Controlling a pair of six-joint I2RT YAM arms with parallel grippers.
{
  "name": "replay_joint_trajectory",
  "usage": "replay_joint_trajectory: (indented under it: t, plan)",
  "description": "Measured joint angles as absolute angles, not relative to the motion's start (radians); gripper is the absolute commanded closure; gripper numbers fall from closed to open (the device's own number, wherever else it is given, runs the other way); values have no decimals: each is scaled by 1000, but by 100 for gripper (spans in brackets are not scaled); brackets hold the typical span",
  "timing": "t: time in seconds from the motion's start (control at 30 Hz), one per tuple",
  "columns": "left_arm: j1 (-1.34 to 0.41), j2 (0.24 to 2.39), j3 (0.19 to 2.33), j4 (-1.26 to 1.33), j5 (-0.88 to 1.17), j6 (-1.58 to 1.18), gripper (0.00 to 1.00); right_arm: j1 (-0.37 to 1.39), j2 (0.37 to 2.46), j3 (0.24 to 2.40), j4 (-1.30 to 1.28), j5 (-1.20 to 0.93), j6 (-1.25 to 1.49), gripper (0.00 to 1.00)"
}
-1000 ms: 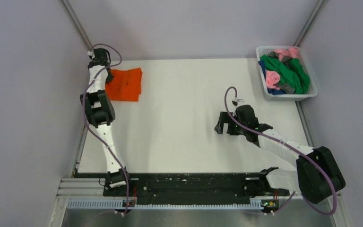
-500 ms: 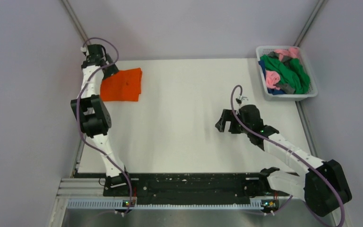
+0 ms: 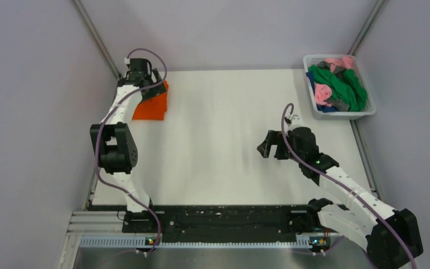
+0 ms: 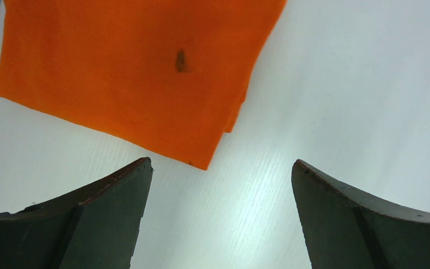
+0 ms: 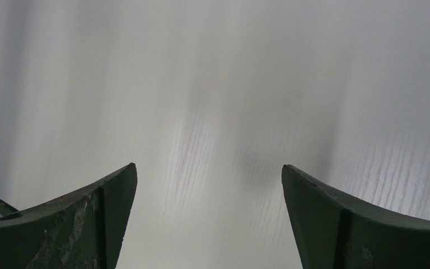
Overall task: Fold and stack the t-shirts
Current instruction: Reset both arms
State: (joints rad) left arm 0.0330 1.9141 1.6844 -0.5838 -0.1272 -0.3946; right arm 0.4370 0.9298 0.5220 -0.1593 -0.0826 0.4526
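Note:
A folded bright orange t-shirt (image 3: 152, 107) (image 4: 134, 73) lies flat at the table's far left. My left gripper (image 3: 155, 89) (image 4: 221, 162) hangs above its far edge. It is open, with only bare table and the shirt's corner showing between its fingers. Several more t-shirts, green (image 3: 344, 84), pink (image 3: 322, 92), blue and grey, are bunched in the white mesh basket (image 3: 344, 116) at the far right. My right gripper (image 3: 269, 148) (image 5: 209, 166) hovers open over bare table right of centre, holding nothing.
Grey walls close in the table on the left, back and right. The metal rail (image 3: 213, 224) with both arm bases runs along the near edge. White tabletop (image 3: 218, 123) lies between the orange shirt and the basket.
My left gripper has opened and let go of the orange t-shirt, then swung right over its far edge. My right gripper has risen slightly, still open.

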Motion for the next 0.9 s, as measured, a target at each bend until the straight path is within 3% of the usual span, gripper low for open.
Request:
replay_joint_trajectory:
  t: [0.27,0.7,0.9]
  plan:
    - [-68,1762,1580,-554,-107,-432,1,437,902,522,-167,-80,455,1]
    - [-482,1099,991,-316,-113,-521,1,437,724,509,-234,113,476,1]
    - [-558,1053,883,-292,-136,-555,1,437,659,503,-255,190,487,1]
